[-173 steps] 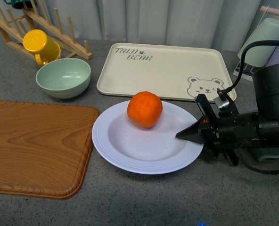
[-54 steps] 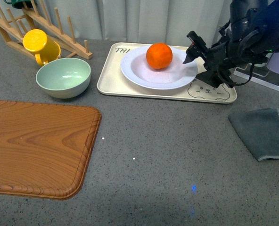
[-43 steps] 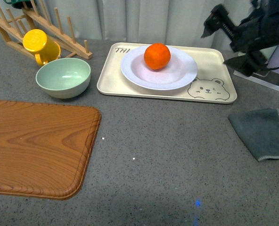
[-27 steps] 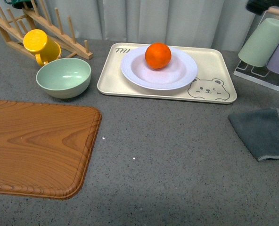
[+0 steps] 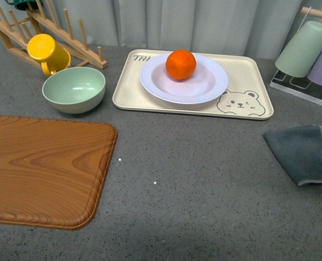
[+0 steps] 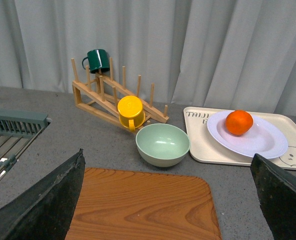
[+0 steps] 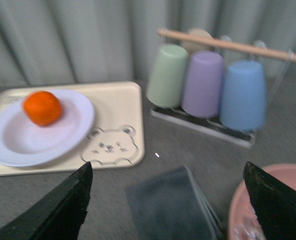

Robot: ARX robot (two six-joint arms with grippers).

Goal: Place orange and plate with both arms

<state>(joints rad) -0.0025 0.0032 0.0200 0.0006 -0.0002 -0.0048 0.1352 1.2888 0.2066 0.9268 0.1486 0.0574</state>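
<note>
Presently, on the counter (image 5: 204, 185), listed left to right as I face it:

Wooden dish rack (image 5: 47, 32), far left at the back, against the curtain; my left wrist view shows a dark green mug (image 6: 96, 60) hung on its top pegs.

Yellow mug (image 5: 45, 50), lying against the rack's lower rail.

Wooden cutting board (image 5: 41, 168), near left, bare.

Pale green bowl (image 5: 74, 89), upright, just beside the yellow mug and behind the board.

Beige bear tray (image 5: 242, 70), centre back, lying flat, bear face printed at its right near corner.

The plate (image 5: 207, 89), white, resting on the tray's left and middle part, covering some of the printed lettering.

The orange (image 5: 181, 64), sitting in the plate, toward its back edge.

Grey cloth (image 5: 305, 152), right side, lying apart from the tray.

Cup stand (image 7: 223, 45), far right at the back, with a pale green cup (image 5: 303, 48), a purple cup (image 7: 202, 84) and a blue cup (image 7: 242, 95) hung upside down in a row.

Pink dish (image 7: 268, 205), only an edge visible in my right wrist view, beside the cloth.

My left hand (image 6: 168, 200): fingers spread wide, holding nothing, raised well back from the board.

My right hand (image 7: 165, 207): fingers spread wide, empty, raised above the cloth.
</note>
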